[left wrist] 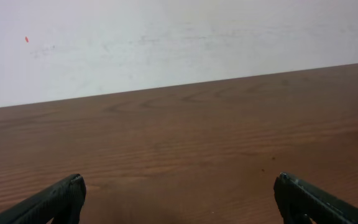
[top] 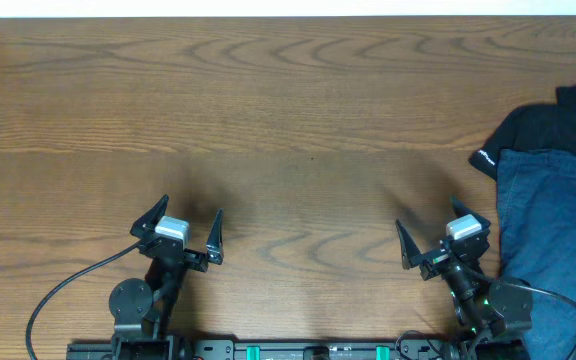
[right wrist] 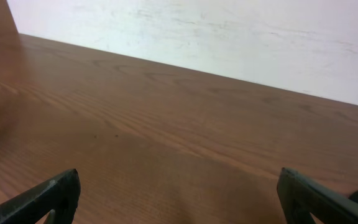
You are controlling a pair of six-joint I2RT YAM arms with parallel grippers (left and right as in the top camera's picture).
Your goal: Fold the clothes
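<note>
Evidently, denim shorts [top: 553, 230] are left unfolded beside the right gripper [top: 429, 217] (released, empty), left gripper [top: 190, 210] likewise parked agape, work judged unstarted.

Table [top: 288, 110]: brown wood-grain top, filling the overhead view. Black garment [top: 540, 125]: crumpled, lying on the table at its right edge, with a small white mark [top: 484, 158] at its left corner. Wall [left wrist: 166, 43]: white, scuffed, behind the table's far edge, bearing one tiny red speck [left wrist: 27, 39].
</note>
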